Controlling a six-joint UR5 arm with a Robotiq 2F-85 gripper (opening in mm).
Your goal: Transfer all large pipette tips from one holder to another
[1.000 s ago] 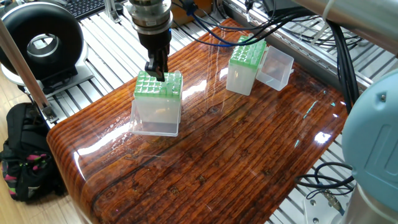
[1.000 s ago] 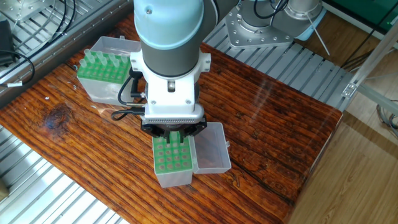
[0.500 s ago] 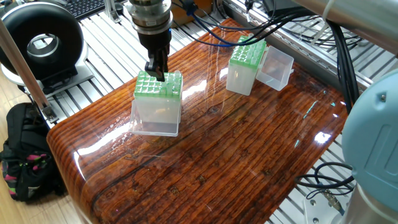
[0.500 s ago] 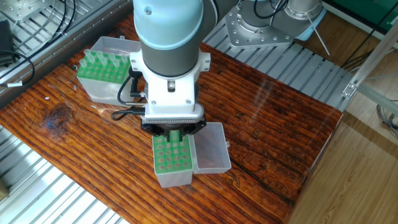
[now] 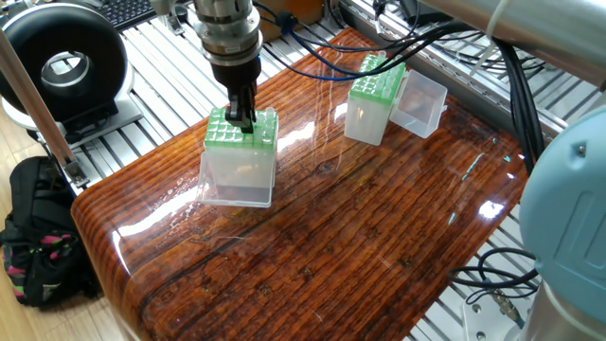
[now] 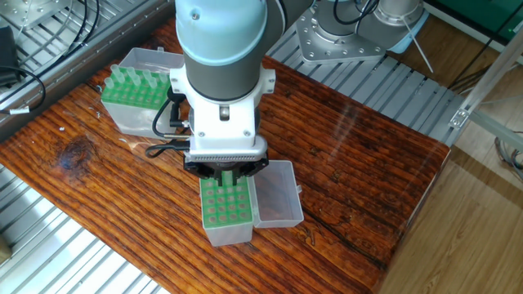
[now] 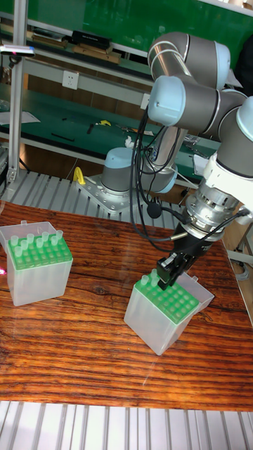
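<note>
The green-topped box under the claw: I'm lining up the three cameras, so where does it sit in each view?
One fixed view: the green-topped box under the claw sits left of centre, near the table's left end.
The other fixed view: lower centre, partly hidden by the arm, its open lid to the right.
Tall fixed view: lower right of centre.
Shared landmark: the claw directly above its green top, in all three.
</note>
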